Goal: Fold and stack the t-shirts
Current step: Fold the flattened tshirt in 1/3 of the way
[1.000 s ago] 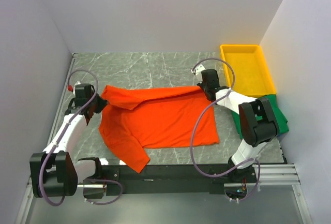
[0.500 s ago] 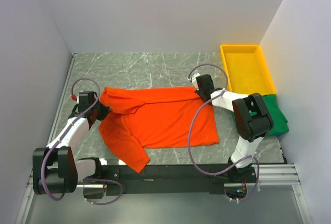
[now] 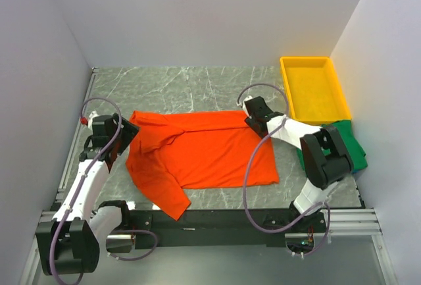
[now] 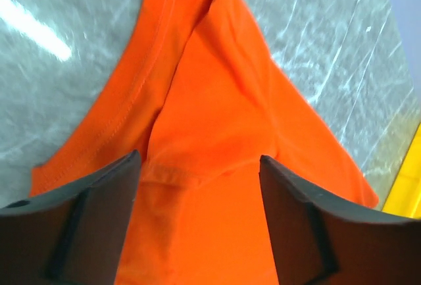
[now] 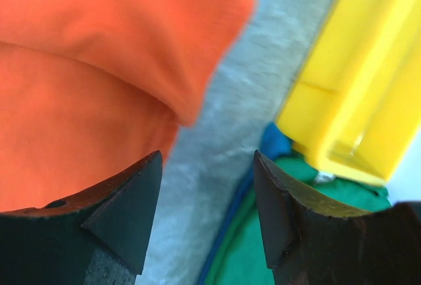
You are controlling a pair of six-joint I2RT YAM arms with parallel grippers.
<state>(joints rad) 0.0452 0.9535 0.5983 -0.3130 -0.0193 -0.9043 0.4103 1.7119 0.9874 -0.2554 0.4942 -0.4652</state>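
Gaping wide, left gripper [image 4: 198,165] and right gripper [image 5: 207,165] hover over the orange t-shirt [image 3: 204,151].

place: robot lab cell | evidence: plain white walls [image 3: 197,15], marble-look table [image 3: 184,81], arm mounting rail [image 3: 210,219]

Yellow tray [image 3: 314,91] at far-rt corner of table [image 3: 191,87], long side along rt wall [image 3: 388,48]. Table top grey-green, marble look. Black rail [image 3: 210,219] across near edge. Rt wrist view: blue bit [image 5: 271,141] just beside tray corner, can't tell what.
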